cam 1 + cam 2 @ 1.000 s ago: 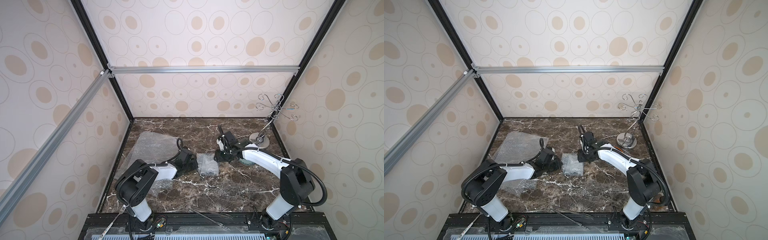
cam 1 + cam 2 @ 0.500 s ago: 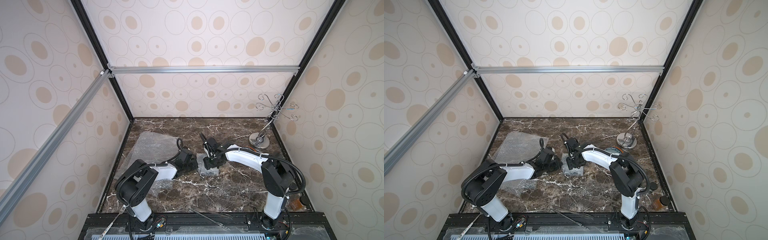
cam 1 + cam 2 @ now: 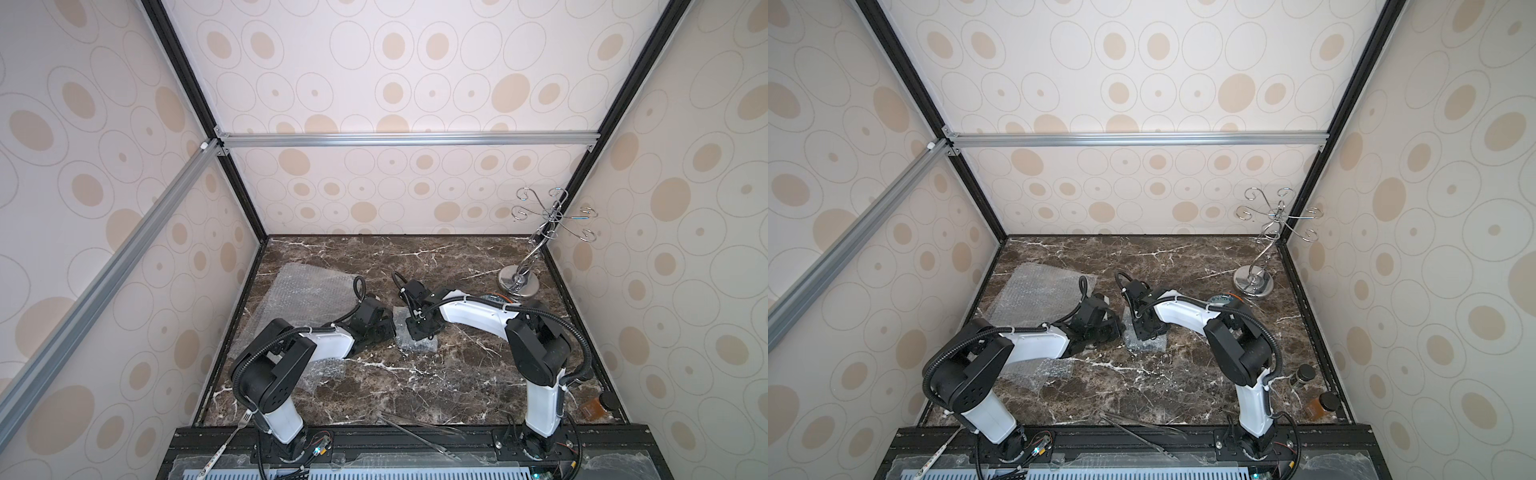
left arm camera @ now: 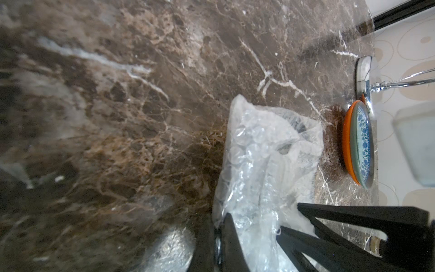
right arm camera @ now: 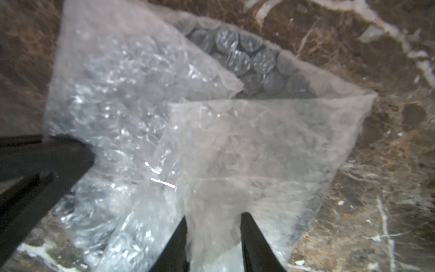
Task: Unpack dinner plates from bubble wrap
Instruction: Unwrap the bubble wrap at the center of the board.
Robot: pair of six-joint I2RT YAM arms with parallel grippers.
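A folded bubble wrap bundle lies mid-table. A dark plate shows through it. My left gripper is shut on the bundle's edge. My right gripper comes down on the bundle from above. Its fingers stand a little apart, with a loose flap of the wrap between them. The orange plate and the pale blue-patterned plate on it are stacked by the stand, mostly hidden behind the right arm in both top views.
Flat bubble wrap sheets lie at the left and under the left arm. A silver wire stand stands at the back right. Two jars are at the front right corner. Metal tongs rest on the front edge.
My right arm has come down to the bundle, and its jaws have narrowed around the flap. The left arm has held still.
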